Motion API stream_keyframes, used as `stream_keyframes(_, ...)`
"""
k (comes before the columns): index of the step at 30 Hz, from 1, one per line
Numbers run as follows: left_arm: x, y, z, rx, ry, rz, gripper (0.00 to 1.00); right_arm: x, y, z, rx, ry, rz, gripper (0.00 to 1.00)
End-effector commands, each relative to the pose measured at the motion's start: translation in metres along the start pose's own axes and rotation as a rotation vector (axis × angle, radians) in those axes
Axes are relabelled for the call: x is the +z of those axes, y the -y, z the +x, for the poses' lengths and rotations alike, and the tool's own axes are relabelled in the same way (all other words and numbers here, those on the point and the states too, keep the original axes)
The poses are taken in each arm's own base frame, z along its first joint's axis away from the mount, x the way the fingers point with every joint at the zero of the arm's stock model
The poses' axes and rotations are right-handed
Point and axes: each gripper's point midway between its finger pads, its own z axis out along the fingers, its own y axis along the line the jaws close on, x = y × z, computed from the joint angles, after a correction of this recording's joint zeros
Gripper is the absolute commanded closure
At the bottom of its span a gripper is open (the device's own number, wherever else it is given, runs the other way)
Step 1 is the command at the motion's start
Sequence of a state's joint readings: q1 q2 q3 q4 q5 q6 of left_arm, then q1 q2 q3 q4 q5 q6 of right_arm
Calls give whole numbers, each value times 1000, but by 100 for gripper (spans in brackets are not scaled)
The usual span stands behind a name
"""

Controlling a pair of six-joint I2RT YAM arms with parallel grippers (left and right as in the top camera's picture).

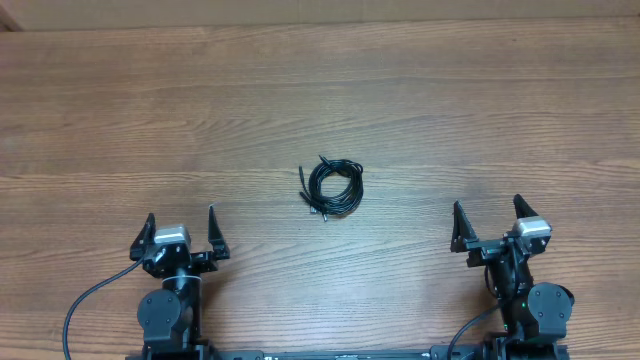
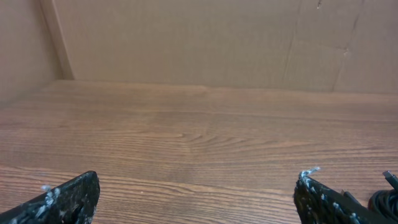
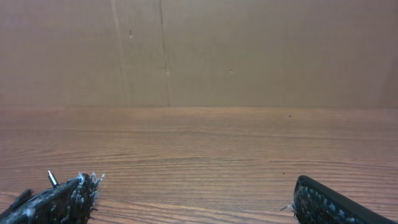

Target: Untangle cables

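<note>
The cables [image 1: 333, 187] lie as one small coiled bundle of thin black cord on the wooden table [image 1: 320, 80], near its middle. My left gripper [image 1: 181, 225] stands open near the front edge, left of and nearer than the bundle, with nothing between its fingers. My right gripper [image 1: 487, 215] stands open at the front right, also apart from the bundle and empty. The left wrist view shows the left gripper [image 2: 198, 186] over bare wood, with a bit of the cables [image 2: 382, 200] at the right edge. In the right wrist view the right gripper [image 3: 194, 186] frames bare wood; a silvery plug tip [image 3: 51, 178] pokes out beside the left finger.
A brown cardboard wall [image 3: 249, 50] rises behind the table's far edge and also shows in the left wrist view as the cardboard wall [image 2: 186, 37]. Thin black arm cables [image 1: 85, 300] run from the grippers to the front edge.
</note>
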State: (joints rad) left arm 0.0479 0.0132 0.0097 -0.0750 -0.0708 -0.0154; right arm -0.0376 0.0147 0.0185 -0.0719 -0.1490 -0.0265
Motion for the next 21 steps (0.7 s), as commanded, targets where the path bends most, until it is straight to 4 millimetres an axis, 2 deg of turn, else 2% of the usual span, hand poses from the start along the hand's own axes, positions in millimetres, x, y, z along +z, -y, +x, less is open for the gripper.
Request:
stream_keyframes(1, 0, 1, 0, 19, 5, 8, 1, 0, 0, 1, -2, 7, 4, 0)
stream_keyframes(21, 0, 1, 0, 19, 5, 8, 0, 0, 0, 1, -3, 7, 4, 0)
